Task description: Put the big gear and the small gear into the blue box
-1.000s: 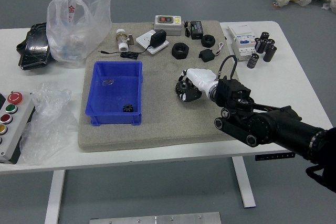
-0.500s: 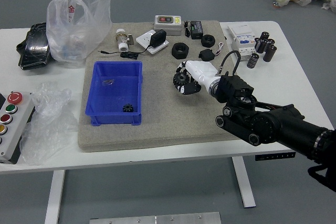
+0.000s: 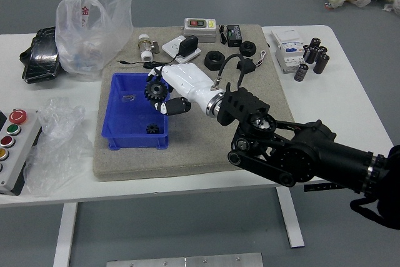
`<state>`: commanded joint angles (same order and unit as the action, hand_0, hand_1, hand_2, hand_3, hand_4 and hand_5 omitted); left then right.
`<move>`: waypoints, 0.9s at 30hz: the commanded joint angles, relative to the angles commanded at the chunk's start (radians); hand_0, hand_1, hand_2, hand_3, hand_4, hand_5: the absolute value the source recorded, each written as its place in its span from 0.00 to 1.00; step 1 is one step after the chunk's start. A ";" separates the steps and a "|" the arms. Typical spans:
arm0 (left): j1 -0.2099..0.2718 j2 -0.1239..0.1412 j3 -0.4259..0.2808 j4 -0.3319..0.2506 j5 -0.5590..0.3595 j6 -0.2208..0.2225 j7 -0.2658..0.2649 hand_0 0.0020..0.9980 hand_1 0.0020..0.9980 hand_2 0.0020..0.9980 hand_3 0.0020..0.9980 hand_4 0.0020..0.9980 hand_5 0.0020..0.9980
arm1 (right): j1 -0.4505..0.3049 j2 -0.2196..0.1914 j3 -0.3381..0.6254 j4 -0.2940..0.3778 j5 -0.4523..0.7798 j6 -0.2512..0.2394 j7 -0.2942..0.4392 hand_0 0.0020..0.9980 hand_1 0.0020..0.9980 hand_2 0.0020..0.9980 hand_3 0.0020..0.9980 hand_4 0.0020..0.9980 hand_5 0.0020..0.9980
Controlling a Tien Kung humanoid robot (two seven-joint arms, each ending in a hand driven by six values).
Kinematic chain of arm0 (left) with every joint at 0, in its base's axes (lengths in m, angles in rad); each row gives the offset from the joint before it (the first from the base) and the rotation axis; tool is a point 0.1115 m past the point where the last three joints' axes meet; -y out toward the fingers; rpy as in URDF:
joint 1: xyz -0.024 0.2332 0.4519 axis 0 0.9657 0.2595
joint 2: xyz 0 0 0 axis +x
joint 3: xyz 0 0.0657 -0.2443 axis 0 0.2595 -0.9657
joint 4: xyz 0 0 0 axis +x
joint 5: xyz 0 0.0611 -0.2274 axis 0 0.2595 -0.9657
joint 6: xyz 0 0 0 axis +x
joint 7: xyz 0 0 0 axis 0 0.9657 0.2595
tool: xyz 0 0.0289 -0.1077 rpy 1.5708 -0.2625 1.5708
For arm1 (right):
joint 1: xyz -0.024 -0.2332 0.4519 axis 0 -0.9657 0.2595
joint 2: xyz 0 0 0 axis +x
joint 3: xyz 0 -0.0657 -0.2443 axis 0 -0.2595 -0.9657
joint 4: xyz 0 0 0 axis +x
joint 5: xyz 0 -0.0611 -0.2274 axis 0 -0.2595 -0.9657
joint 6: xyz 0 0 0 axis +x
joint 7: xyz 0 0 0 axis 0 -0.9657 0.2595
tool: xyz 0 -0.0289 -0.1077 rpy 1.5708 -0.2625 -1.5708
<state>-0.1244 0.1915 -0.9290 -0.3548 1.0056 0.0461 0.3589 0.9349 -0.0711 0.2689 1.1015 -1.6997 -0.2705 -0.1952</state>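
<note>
1. Surface: a white table (image 3: 350, 98) carries a grey mat (image 3: 206, 148); the blue box (image 3: 134, 142), the reference for all positions below, sits on the mat.
2. Right hand (image 3: 190, 82): located at the right wall of the box, with its fingertips over the box's right part. Compared with the earlier frames, it has travelled left from the mat area to the right of the box.
3. Finger state: closed around the big gear (image 3: 156, 90), gripping it at the fingertips.
4. Big gear: formerly right of the box, above the mat; now over the box's right part, toothed face visible, clear of the box floor.
5. Small gear (image 3: 152, 128): inside the box, in its near right corner. Position unchanged.
6. Box: position unchanged. A small metallic item (image 3: 129, 98) lies in its far part.
7. Surrounding items, all unchanged: a clear plastic bag (image 3: 94, 29) beyond and left of the box; a push-button panel (image 3: 17, 148) left of the box; a black ring (image 3: 214, 60) beyond and right of the box.
</note>
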 joint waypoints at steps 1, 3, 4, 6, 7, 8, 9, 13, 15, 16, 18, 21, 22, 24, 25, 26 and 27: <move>0.000 0.001 0.000 0.000 0.000 0.000 0.000 0.70 0.62 0.62 0.81 0.71 0.41 | 0.003 0.005 -0.010 -0.002 -0.001 0.005 -0.001 0.30 0.48 0.48 0.46 0.36 0.00; 0.000 0.001 -0.001 0.000 0.001 0.000 0.001 0.70 0.62 0.62 0.81 0.71 0.41 | 0.008 0.013 -0.022 -0.006 -0.010 0.011 -0.004 0.30 0.48 0.48 0.46 0.36 0.00; 0.000 0.001 -0.001 0.000 0.001 0.000 0.001 0.70 0.62 0.62 0.81 0.71 0.41 | 0.009 0.015 -0.026 -0.007 -0.015 0.014 -0.006 0.30 0.48 0.48 0.46 0.36 0.00; 0.000 0.001 -0.002 -0.001 0.002 0.000 0.003 0.70 0.62 0.62 0.81 0.71 0.41 | 0.012 0.022 -0.033 -0.006 -0.023 0.022 -0.011 0.32 0.53 0.57 0.52 0.35 0.00; 0.000 0.001 -0.002 -0.001 0.002 0.000 0.003 0.70 0.62 0.62 0.81 0.71 0.41 | 0.014 0.026 -0.036 -0.006 -0.026 0.025 -0.013 0.32 0.53 0.57 0.52 0.35 0.00; 0.000 0.001 -0.003 -0.001 0.003 0.000 0.003 0.70 0.62 0.62 0.81 0.71 0.41 | 0.015 0.029 -0.039 -0.007 -0.028 0.027 -0.013 0.32 0.53 0.57 0.52 0.35 0.00; 0.000 0.000 -0.003 -0.001 0.003 0.000 0.004 0.70 0.62 0.62 0.81 0.71 0.41 | 0.016 0.032 -0.042 -0.007 -0.029 0.029 -0.014 0.32 0.53 0.57 0.52 0.35 0.00; -0.001 0.001 -0.003 -0.001 0.004 -0.001 0.004 0.70 0.62 0.62 0.81 0.71 0.41 | 0.018 0.041 -0.052 -0.013 -0.033 0.050 -0.025 0.37 0.65 0.74 0.68 0.38 0.17; -0.001 0.001 -0.004 -0.001 0.004 -0.001 0.004 0.70 0.62 0.62 0.81 0.71 0.41 | 0.019 0.043 -0.055 -0.017 -0.035 0.064 -0.032 0.37 0.65 0.74 0.68 0.38 0.17; -0.001 0.001 -0.004 -0.001 0.004 -0.001 0.004 0.70 0.62 0.62 0.81 0.71 0.41 | 0.018 0.043 -0.055 -0.020 -0.036 0.070 -0.035 0.37 0.65 0.74 0.68 0.38 0.17; 0.000 0.001 -0.004 -0.001 0.004 0.000 0.005 0.70 0.62 0.62 0.81 0.71 0.41 | 0.017 0.042 -0.055 -0.024 -0.038 0.077 -0.041 0.41 0.75 0.89 0.92 0.64 0.22; 0.000 0.000 -0.003 -0.001 0.003 0.000 0.005 0.70 0.62 0.62 0.81 0.71 0.41 | 0.015 0.040 -0.050 -0.027 -0.041 0.080 -0.045 0.41 0.75 0.89 0.92 0.64 0.22; 0.000 0.000 -0.003 -0.001 0.003 0.000 0.005 0.70 0.62 0.62 0.81 0.71 0.41 | 0.015 0.039 -0.048 -0.028 -0.042 0.080 -0.046 0.41 0.75 0.89 0.92 0.64 0.22; -0.001 0.000 -0.003 -0.001 0.003 0.000 0.004 0.70 0.62 0.62 0.81 0.71 0.41 | 0.015 0.037 -0.045 -0.028 -0.046 0.080 -0.047 0.42 0.76 0.91 0.97 0.73 0.25; -0.001 0.000 -0.003 -0.001 0.003 -0.001 0.004 0.70 0.62 0.62 0.81 0.71 0.41 | 0.015 0.036 -0.044 -0.029 -0.047 0.081 -0.049 0.42 0.76 0.91 0.97 0.73 0.25; -0.002 0.001 -0.003 -0.001 0.003 -0.001 0.003 0.70 0.62 0.62 0.81 0.71 0.41 | 0.015 0.036 -0.043 -0.029 -0.049 0.081 -0.050 0.42 0.76 0.91 0.97 0.73 0.25; -0.002 0.001 -0.003 -0.001 0.003 -0.001 0.003 0.70 0.62 0.62 0.81 0.71 0.41 | 0.015 0.036 -0.043 -0.029 -0.051 0.082 -0.051 0.42 0.76 0.91 0.97 0.73 0.25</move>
<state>-0.1269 0.1924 -0.9318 -0.3559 1.0087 0.0453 0.3621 0.9502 -0.0351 0.2259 1.0725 -1.7506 -0.1885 -0.2463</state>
